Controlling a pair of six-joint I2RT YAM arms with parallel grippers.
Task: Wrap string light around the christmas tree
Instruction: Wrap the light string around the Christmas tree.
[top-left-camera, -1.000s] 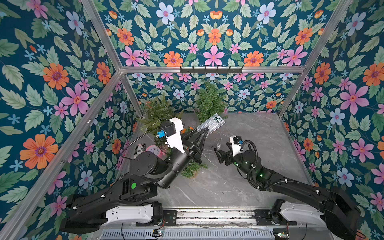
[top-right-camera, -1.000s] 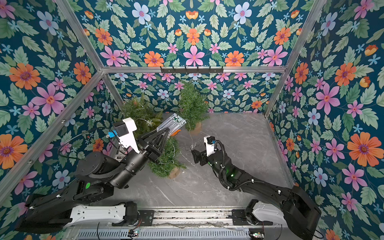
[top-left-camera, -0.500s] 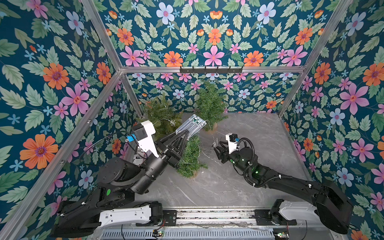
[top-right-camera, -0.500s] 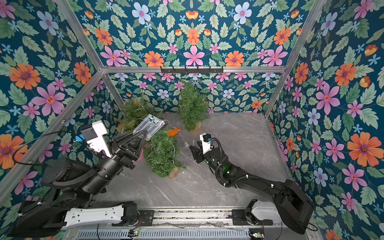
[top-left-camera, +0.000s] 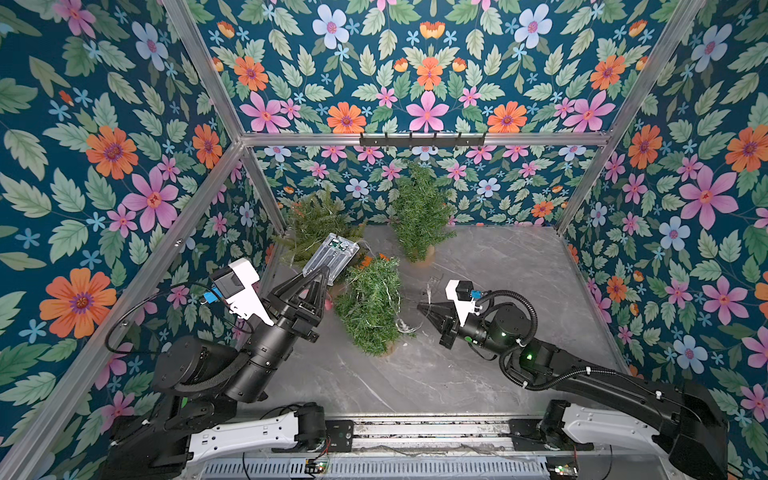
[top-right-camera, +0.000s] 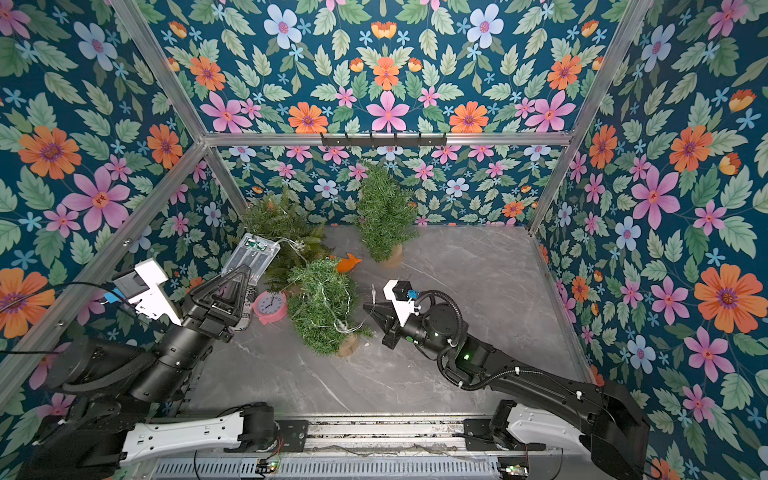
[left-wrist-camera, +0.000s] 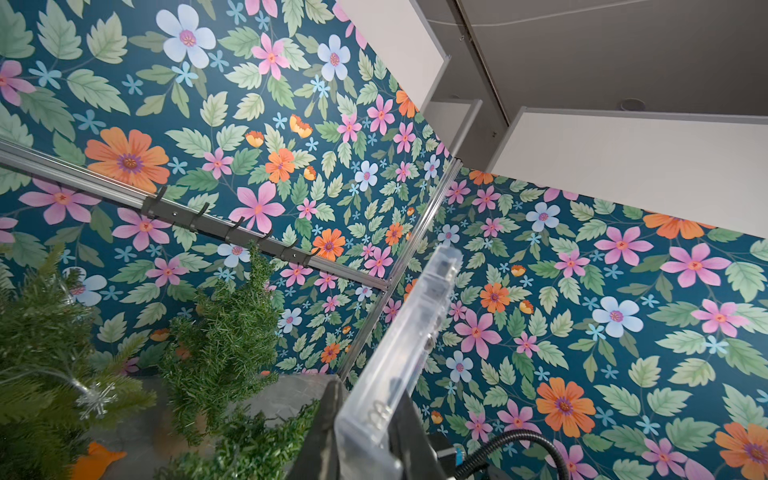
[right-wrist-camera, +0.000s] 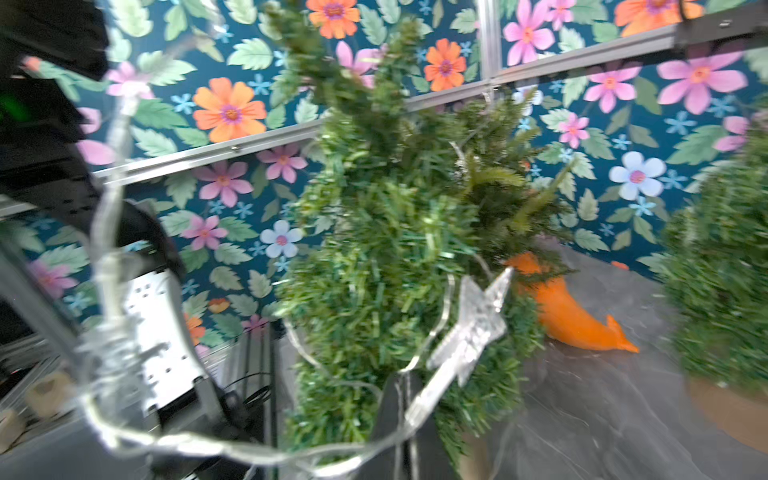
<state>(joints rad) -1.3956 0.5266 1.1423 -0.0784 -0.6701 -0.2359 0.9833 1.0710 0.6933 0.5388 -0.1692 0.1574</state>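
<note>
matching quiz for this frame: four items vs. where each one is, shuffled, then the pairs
1. clear plastic battery box
2. orange fish toy
3. pink round alarm clock
4. silver string light

A. draped on the front green tinsel tree, leading to the right gripper
B. on the grey table beyond that tree
C. in the left gripper's jaws
D. on the table between that tree and the left arm

Pairs: 1-C, 2-B, 3-D, 4-A

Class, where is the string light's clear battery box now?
In a top view the battery box is clamped in the left gripper, raised before the back-left tree, left of the wrapped tree.
</note>
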